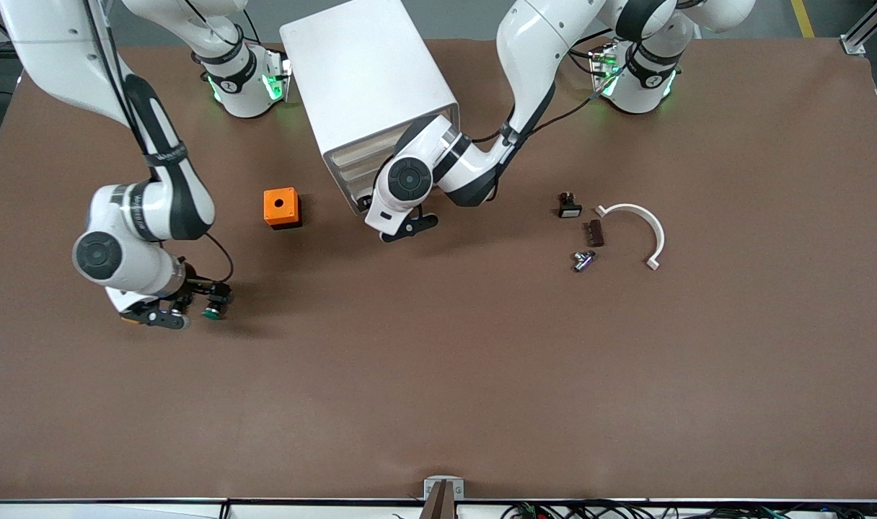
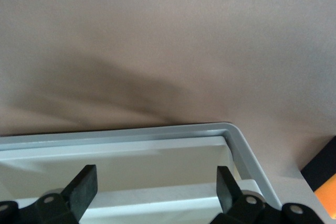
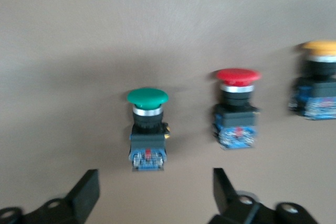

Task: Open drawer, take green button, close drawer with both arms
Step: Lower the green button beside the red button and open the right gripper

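The green-capped button (image 3: 147, 127) lies on the brown table with its cap pointing away from my right gripper (image 3: 155, 182). That gripper is open and empty, and the button sits just ahead of its fingertips, not between them. In the front view the button (image 1: 211, 312) shows beside my right gripper (image 1: 195, 305), near the right arm's end of the table. My left gripper (image 1: 368, 205) is open and empty at the low corner of the white cabinet's (image 1: 366, 79) drawer front. In the left wrist view its fingers (image 2: 84, 187) straddle a drawer's beige front strip (image 2: 157, 169). All drawers look pushed in.
A red-capped button (image 3: 237, 108) and a yellow-capped one (image 3: 317, 80) lie beside the green one. An orange box (image 1: 282, 207) sits near the cabinet. Toward the left arm's end lie a small black part (image 1: 569, 205), a brown block (image 1: 596, 233), a metal piece (image 1: 583, 260) and a white curved bracket (image 1: 640, 223).
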`<state>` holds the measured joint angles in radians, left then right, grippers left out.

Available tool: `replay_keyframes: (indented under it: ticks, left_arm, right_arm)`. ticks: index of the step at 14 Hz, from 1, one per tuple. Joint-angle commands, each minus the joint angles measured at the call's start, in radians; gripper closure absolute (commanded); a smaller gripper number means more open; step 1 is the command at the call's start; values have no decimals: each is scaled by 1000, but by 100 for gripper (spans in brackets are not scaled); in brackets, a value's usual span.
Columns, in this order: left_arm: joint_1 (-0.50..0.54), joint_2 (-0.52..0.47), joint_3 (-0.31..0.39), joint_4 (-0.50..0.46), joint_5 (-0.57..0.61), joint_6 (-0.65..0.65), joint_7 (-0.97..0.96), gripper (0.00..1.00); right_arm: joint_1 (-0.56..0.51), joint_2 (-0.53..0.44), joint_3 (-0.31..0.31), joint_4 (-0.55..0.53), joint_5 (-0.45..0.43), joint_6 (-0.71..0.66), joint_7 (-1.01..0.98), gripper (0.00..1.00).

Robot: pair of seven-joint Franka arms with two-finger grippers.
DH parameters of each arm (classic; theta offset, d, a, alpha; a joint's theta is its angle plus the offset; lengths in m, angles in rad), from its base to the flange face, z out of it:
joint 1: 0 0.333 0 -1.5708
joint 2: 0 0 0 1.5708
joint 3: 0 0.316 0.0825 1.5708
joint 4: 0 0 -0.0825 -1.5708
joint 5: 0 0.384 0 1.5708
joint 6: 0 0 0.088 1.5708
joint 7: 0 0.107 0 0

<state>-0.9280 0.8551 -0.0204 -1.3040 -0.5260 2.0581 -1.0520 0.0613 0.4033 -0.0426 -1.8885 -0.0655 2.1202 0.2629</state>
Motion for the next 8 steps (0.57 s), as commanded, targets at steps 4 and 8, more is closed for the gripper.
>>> replay_keyframes:
  ticks: [4, 8]
  left_arm:
    - [-11, -11, -9, -8, -120, -7, 3, 0]
    - [-11, -11, -9, -8, -121, -7, 3, 0]
  right_arm:
    - [-28, -66, 21, 345, -5, -444, -105, 0]
    - [-32, -138, 14, 406, -4, -552, -181, 0]
